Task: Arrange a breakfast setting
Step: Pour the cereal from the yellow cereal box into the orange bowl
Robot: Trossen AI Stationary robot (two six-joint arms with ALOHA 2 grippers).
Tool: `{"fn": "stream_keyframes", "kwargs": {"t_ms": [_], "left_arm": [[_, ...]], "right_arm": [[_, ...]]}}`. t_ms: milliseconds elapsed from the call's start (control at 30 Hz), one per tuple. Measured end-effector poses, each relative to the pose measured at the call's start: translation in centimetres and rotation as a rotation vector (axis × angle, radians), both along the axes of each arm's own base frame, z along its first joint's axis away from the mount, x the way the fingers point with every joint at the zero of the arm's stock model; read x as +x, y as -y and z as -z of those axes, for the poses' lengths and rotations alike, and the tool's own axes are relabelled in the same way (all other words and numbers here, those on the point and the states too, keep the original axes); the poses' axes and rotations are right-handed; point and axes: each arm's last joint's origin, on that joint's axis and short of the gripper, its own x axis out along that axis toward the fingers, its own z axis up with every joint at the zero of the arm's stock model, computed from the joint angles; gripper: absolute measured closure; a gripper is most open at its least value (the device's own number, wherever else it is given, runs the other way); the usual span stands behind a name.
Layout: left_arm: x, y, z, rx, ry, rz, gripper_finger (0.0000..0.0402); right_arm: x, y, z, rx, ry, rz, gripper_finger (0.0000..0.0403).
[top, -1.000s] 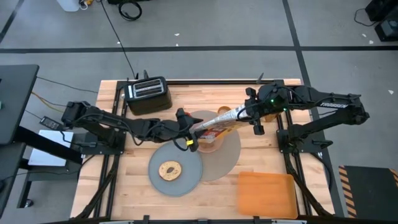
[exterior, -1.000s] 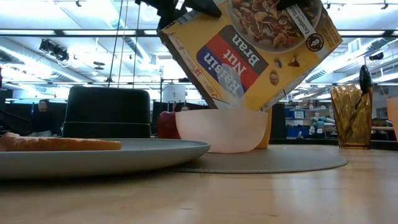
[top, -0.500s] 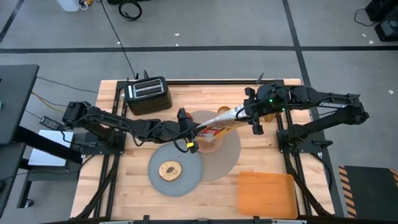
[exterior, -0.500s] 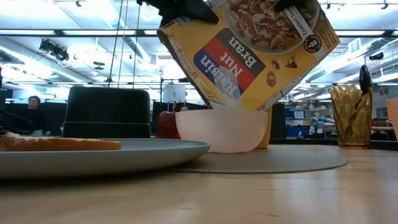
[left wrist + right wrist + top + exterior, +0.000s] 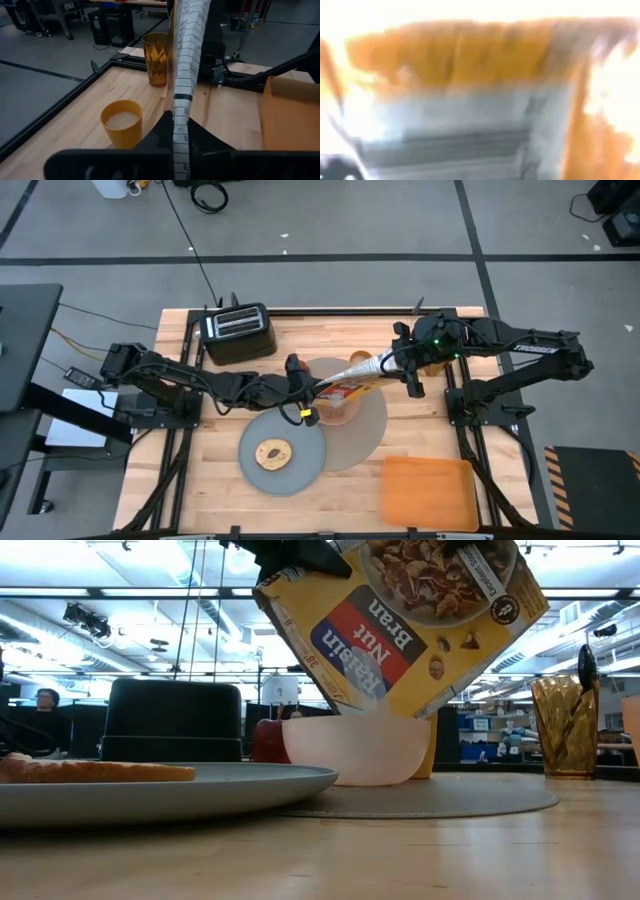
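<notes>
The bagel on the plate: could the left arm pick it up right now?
Probably not. The bagel lies uncovered on the plate, but the left claw is shut on the cereal box, tilted over the bowl and also held by the right claw.

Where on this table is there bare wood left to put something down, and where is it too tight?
Free: the near-left corner beside the grey plate, and the strip between the plate and the orange board. Crowded: the mat centre, where both grippers hold the tilted cereal box over the pink bowl, beside the toaster.
</notes>
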Motion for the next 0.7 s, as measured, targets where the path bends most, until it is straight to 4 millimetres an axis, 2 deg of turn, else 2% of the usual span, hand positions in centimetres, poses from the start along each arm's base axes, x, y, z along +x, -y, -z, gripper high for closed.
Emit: {"fn": "stream_keyframes", "kwargs": {"t_ms": [167, 333, 533, 700], "left_arm": [[0.0, 0.0, 0.0, 0.002, 0.003, -0.003, 0.0395], [0.0, 0.0, -0.2, -0.002, 0.018, -0.003, 0.0395], [0.0, 0.0, -0.2, -0.019, 0.027, -0.006, 0.0395], [0.1, 0.0, -0.3, -0.038, 0.047, -0.007, 0.0395]], "right_arm": [[0.0, 0.0, 0.0, 0.004, 0.0, 0.002, 0.0168], [0.0, 0.0, 0.0, -0.001, -0.001, 0.008, 0.0154], [-0.1, 0.0, -0.3, 0.01, 0.0, 0.017, 0.0167], [-0.3, 0.0, -2.0, 0.0, 0.052, 0.021, 0.0209]]}}
